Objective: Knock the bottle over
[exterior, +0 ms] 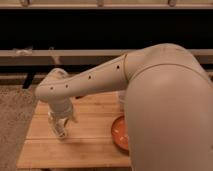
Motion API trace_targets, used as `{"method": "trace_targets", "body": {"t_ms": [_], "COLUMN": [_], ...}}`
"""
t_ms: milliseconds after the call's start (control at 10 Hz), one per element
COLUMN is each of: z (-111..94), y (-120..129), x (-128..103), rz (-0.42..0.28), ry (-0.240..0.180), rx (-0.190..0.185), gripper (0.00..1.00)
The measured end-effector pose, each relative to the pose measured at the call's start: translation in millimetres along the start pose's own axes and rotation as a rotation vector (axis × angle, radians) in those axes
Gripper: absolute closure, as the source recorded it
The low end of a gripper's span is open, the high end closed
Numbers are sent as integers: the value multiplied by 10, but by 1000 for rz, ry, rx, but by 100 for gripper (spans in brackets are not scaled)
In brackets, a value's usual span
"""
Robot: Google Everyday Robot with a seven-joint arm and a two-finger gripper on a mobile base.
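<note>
My gripper [58, 121] hangs below the wrist at the left part of the wooden table [85, 150], well above the tabletop. A small pale bottle [63, 131] shows right at the gripper's lower end, upright or slightly tilted; I cannot tell whether they touch. My cream arm [105, 75] stretches from the right across the middle of the view and hides much of the table behind it.
An orange bowl [120, 134] sits on the table's right side, partly hidden by my arm. A brown carpet [15, 120] lies left of the table. A low shelf rail [30, 56] runs along the dark back wall.
</note>
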Motion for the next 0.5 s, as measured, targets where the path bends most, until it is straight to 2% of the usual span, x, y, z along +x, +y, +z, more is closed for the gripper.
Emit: {"method": "trace_targets", "body": {"t_ms": [200,500], "z": [7,-88], "y": [35,137], "x": [13,192], "rz": [-12,-40], "ry": [12,33], "rx": [-7,-26], "gripper": [35,35]}}
